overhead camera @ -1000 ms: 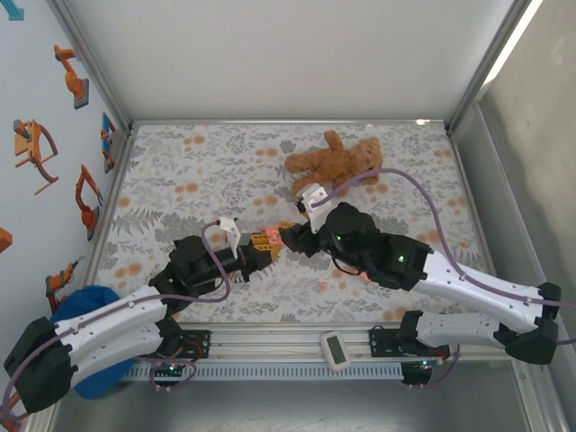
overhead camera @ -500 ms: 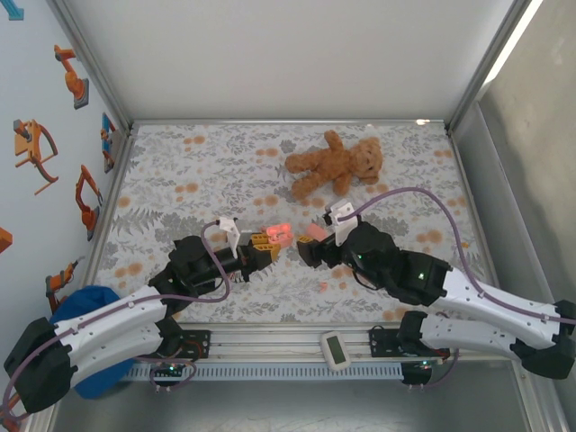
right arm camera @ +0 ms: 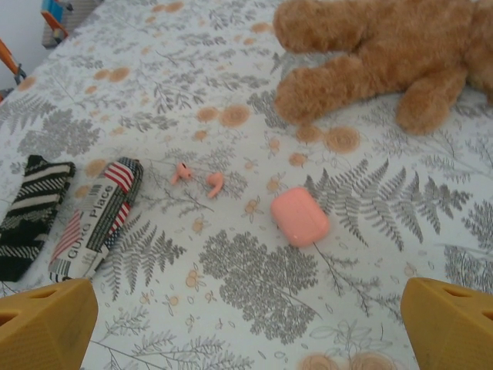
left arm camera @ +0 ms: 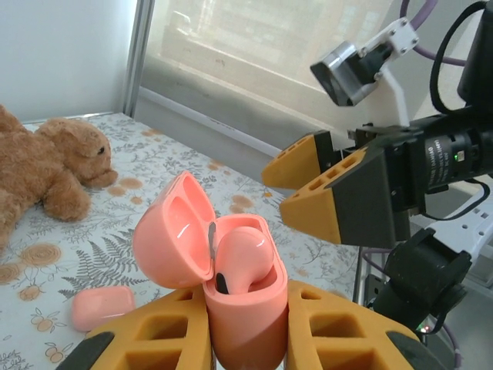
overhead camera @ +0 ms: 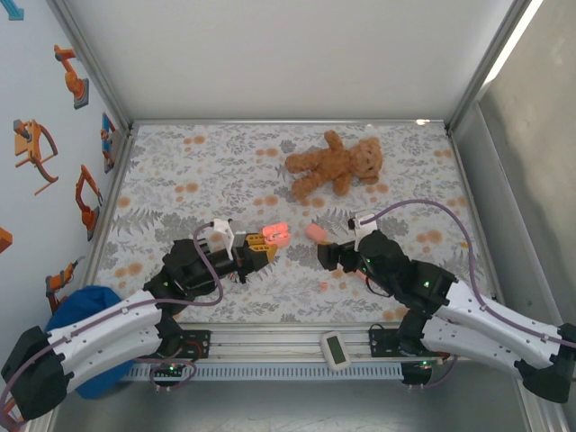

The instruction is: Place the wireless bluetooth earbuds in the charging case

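My left gripper [left arm camera: 246, 335] is shut on an open salmon-pink charging case [left arm camera: 248, 312], also seen from above [overhead camera: 275, 232]. Its lid [left arm camera: 171, 231] is tipped back and one earbud [left arm camera: 243, 258] sits inside. Two loose earbuds [right arm camera: 182, 172] [right arm camera: 215, 183] lie on the floral cloth, left of a closed pink case [right arm camera: 299, 216] [overhead camera: 314, 232]. My right gripper [right arm camera: 246, 335] [overhead camera: 331, 255] hovers open and empty, a short way right of the held case. Another tiny pink nub [overhead camera: 324, 286] lies near the front edge.
A brown teddy bear [overhead camera: 335, 164] lies at the back of the cloth. Two striped fabric rolls [right arm camera: 96, 216] [right arm camera: 35, 212] lie left of the loose earbuds. A white device [overhead camera: 335, 349] rests on the front rail, and a blue object [overhead camera: 85, 306] sits beside the left arm.
The right gripper has drawn back from the held case, moving right and toward the near edge. The left gripper has kept its hold on the case with little movement.
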Robot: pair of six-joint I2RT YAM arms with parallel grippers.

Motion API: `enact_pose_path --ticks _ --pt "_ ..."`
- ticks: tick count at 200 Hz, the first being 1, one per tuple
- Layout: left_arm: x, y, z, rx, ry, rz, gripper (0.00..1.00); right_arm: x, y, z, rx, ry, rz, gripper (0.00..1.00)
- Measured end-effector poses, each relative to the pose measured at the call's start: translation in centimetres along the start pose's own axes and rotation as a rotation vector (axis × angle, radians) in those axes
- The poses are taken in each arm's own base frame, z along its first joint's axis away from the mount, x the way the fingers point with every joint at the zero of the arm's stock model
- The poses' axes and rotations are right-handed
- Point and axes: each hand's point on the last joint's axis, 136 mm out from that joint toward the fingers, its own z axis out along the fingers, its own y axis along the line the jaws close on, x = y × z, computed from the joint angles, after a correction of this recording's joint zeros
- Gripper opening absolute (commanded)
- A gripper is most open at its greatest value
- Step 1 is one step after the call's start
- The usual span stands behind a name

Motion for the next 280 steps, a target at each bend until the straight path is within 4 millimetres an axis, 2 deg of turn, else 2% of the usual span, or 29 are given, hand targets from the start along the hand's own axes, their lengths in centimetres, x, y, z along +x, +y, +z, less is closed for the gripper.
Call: enact_pose_path --ticks 62,118,164,244,280 --pt "0.2 0.2 -0.3 -0.014 0.0 -0.002 0.1 5.0 -1.4 1.4 0.045 0.159 0.098 0.92" --pt "0.2 0.2 -0.4 -0.016 -0.003 0.0 0.1 11.2 -2.0 4.9 0.164 0.436 0.069 0.82" --pt "-0.3 0.0 -0.9 -0.024 -0.021 0.005 0.1 12.6 -1.0 6.8 0.197 0.527 0.027 0.77" --pt "0.0 0.3 -1.5 -0.05 -0.015 0.001 0.1 15.7 -1.3 7.6 0.231 0.638 -0.01 0.73" --pt "0.3 0.5 -1.6 -0.06 -0.004 -0.003 0.1 16.2 -1.3 7.8 0.244 0.667 -0.026 0.72"
